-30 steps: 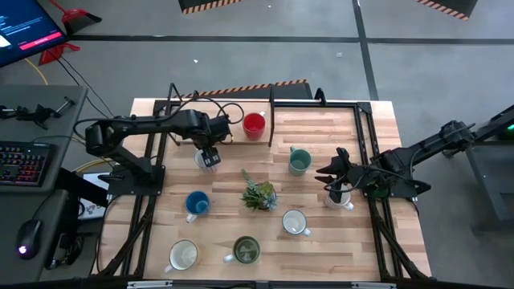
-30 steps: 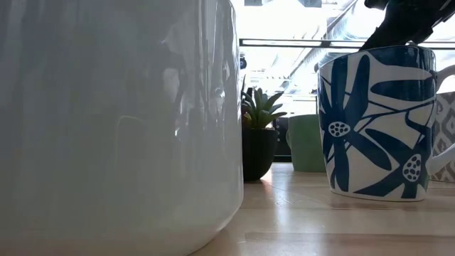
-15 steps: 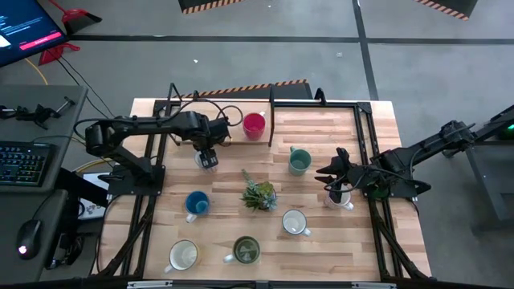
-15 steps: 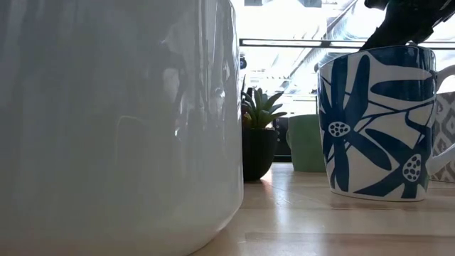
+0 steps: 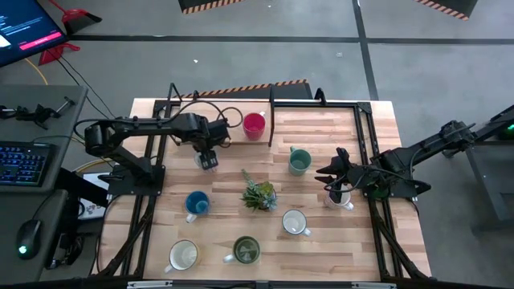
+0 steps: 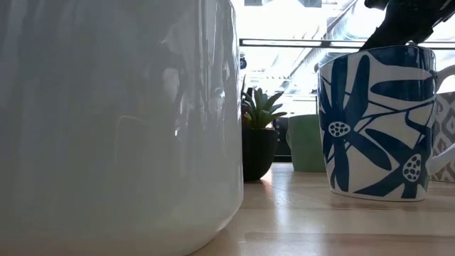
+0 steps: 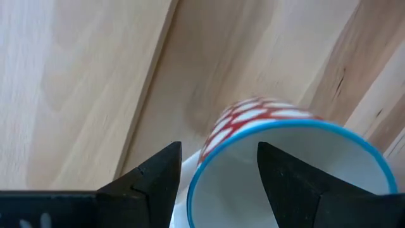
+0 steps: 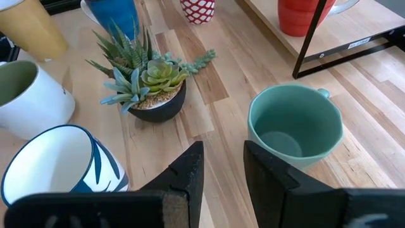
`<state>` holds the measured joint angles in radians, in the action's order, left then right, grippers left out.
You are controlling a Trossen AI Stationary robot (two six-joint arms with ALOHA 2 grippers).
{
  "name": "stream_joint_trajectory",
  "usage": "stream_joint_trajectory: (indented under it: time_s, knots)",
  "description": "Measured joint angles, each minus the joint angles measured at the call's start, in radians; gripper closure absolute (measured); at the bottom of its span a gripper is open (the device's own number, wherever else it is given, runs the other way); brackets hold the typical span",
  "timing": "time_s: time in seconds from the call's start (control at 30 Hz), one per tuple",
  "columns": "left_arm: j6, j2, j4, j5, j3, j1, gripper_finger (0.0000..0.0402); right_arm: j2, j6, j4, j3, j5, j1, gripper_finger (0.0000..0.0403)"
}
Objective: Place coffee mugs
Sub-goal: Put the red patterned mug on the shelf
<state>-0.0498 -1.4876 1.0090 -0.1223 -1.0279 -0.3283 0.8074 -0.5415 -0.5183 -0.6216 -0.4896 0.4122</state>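
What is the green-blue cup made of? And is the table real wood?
The teal mug looks like glazed ceramic: its wall is thick and its rim smooth with a soft shine, though coated metal can't be ruled out. The table looks like real wood planks joined side by side, with grain lines and dark streaks showing, under a smooth, lightly sealed finish.

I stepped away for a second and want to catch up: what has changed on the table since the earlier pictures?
Very little. The left gripper, jaws open around the red-checked mug, has come down slightly. The right gripper stays over a white mug at the right side. The other mugs and the plant have not moved.
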Motion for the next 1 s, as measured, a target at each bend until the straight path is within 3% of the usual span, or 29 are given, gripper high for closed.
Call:
stream_joint_trajectory:
  time_s: [0.3, 0.83, 1.0]
  knots:
    - [0.034, 0.000, -0.013, 0.000, 0.000, -0.001, 0.0220, 0.000, 0.000, 0.000, 0.000, 0.000, 0.000, 0.0314]
    - [0.113, 0.000, -0.011, 0.006, 0.000, -0.001, 0.0380, 0.000, 0.000, -0.005, 0.000, 0.000, 0.000, 0.0314]
    - [0.109, 0.002, -0.011, 0.025, -0.002, -0.001, 0.0393, 0.000, 0.000, -0.024, 0.000, -0.001, 0.000, 0.0314]
